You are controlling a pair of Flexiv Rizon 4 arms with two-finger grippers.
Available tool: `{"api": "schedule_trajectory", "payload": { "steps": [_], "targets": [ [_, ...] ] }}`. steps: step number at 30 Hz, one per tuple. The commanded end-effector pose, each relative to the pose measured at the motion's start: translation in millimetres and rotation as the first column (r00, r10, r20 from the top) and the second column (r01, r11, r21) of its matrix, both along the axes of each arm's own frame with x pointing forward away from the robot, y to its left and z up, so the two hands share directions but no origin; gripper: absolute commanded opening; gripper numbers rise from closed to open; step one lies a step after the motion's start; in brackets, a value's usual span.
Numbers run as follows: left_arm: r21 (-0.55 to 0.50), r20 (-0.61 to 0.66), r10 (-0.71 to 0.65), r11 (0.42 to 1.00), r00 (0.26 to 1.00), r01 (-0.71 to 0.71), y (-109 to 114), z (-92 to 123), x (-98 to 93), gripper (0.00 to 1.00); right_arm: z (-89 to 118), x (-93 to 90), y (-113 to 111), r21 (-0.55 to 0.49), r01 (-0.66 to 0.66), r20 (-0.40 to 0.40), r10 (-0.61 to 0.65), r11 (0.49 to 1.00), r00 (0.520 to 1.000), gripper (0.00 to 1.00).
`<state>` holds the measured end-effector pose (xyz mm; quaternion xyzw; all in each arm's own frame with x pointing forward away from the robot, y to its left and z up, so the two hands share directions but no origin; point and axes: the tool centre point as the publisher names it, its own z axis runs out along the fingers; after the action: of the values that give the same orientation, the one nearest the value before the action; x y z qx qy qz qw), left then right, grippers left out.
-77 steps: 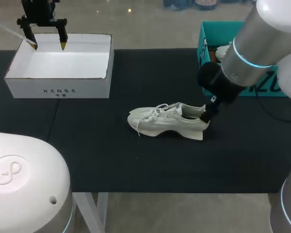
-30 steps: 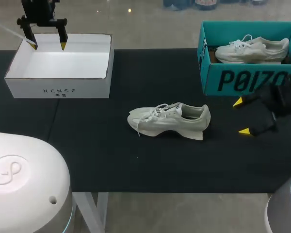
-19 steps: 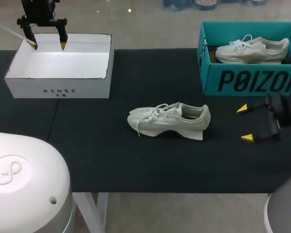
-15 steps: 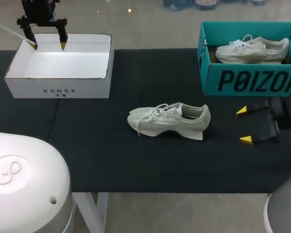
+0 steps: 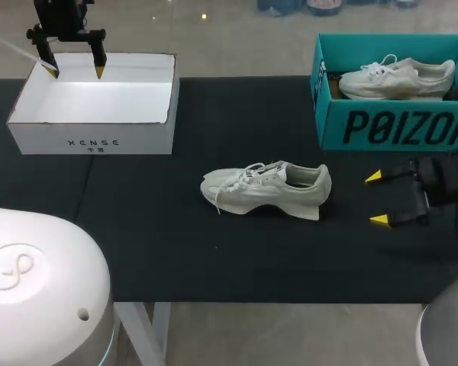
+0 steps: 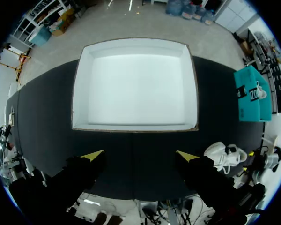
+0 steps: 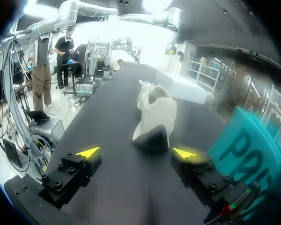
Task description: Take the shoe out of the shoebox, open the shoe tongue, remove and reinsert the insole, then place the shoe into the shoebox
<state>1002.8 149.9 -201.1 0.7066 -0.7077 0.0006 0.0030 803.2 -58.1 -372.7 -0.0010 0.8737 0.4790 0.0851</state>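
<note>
- Right gripper (image 5: 377, 198) stands wide open and holds nothing. A couple of seconds ago it was high above the table; it has since come down and drawn back.
- Over the last half second it has crept a little back toward the shoe, which has not shifted.
- Seen from the right wrist, the shoe (image 7: 155, 112) stands on its sole straight ahead of the open fingers, heel nearest and apart from them. The teal shoebox (image 7: 243, 140) is beside the gripper.
- Left gripper (image 5: 76, 72) has not stirred. It hangs open and empty above the white box (image 5: 91, 141), well away from the shoe.
- Taking the shoe out looks finished. The tongue is probably next, and the right gripper seems to be lining up on the heel to steady the shoe.
</note>
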Motion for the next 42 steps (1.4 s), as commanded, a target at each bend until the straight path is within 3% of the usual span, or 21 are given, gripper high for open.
{"api": "schedule_trajectory", "payload": {
  "steps": [1,7,17,26,42],
  "targets": [
    [0.003,0.000,0.001,1.000,1.000,-0.001,0.0,0.7,-0.7,1.00,-15.8,14.3,-2.1,0.027,0.000,-0.010,0.000,1.000,1.000,1.00],
    [0.003,0.000,0.001,1.000,1.000,-0.001,0.0,0.7,-0.7,1.00,-22.8,25.0,-0.6,0.055,-0.004,-0.015,0.005,0.999,1.000,1.00],
    [0.003,0.000,0.001,1.000,1.000,-0.001,0.0,0.7,-0.7,1.00,-40.6,38.5,20.1,0.115,-0.027,-0.024,0.030,0.993,0.999,1.00],
    [0.003,0.000,0.001,1.000,1.000,-0.001,0.0,0.7,-0.7,1.00,-39.1,54.3,38.8,0.121,-0.045,-0.020,0.048,0.992,0.999,1.00],
    [0.003,0.000,0.001,1.000,1.000,-0.001,0.0,0.7,-0.7,1.00,-46.2,59.5,72.2,0.146,-0.067,-0.019,0.071,0.987,0.997,1.00]
  ]
}}
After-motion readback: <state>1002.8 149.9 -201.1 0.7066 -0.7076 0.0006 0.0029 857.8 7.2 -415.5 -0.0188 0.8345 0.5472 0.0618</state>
